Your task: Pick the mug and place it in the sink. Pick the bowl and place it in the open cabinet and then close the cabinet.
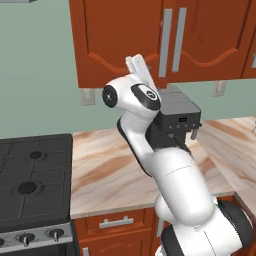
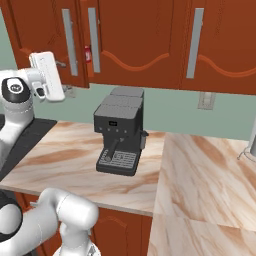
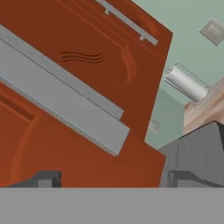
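reddish-brown wood fills the top of both base views: you are looking at the cabinet [image 1: 120, 40], its arched-panel doors closed except the one by the hand, which is still slightly open, with long silver bar handles [image 1: 172, 42] standing side by side near the upper middle of the left base view. in the right base view the same cabinet [image 2: 140, 40] runs across the whole top of the frame.

your white arm rises at the lower right of the left base view and bends back up toward the doors, and the hand [image 2: 47, 75] sits at the upper left of the right base view, close in front of a cabinet door. in the hand view you see the gripper [image 3: 109, 179] with its two dark finger tips [image 3: 43, 179] set wide apart at the bottom edge, nothing between them, so the claw is spread nearly full and holds nothing. the pale handles cross that view diagonally against the door.

below, a dark grey coffee machine [image 2: 119, 132] stands on the marbled tan counter [image 2: 200, 175] at the middle of the right base view. a black stove [image 1: 32, 180] occupies the lower left of the left base view. a wall outlet [image 2: 205, 100] sits on the pale green wall at the right.
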Robot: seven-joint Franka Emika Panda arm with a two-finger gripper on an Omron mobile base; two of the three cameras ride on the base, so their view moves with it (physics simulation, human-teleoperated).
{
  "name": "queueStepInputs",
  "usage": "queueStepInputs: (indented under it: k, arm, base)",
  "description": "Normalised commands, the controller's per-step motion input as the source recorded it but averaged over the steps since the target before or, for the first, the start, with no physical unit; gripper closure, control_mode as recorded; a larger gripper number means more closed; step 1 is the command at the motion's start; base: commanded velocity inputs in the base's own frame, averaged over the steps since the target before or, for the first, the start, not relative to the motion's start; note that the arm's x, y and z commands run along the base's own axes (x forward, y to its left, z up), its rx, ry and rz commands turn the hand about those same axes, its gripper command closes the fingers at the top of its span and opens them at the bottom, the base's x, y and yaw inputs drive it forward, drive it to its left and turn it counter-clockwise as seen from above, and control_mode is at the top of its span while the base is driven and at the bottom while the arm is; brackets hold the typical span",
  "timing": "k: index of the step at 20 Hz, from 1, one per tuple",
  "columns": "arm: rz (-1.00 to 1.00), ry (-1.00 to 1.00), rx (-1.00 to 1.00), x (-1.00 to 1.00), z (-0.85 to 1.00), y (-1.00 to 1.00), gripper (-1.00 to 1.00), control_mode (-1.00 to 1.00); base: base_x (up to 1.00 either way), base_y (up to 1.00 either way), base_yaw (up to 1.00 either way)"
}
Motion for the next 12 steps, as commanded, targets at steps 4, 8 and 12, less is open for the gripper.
queueStepInputs:
  k: [4,8,12]
  arm:
    - [0.0,0.0,0.01,0.47,0.0,-0.33,-1.0,-1.0]
    - [0.0,0.0,0.01,0.47,0.0,-0.34,-1.0,-1.0]
    - [0.0,0.02,0.02,0.53,0.0,-0.31,-1.0,-1.0]
  base:
    - [0.0,0.0,0.0]
    - [0.0,0.0,0.0]
    - [0.0,0.0,0.0]
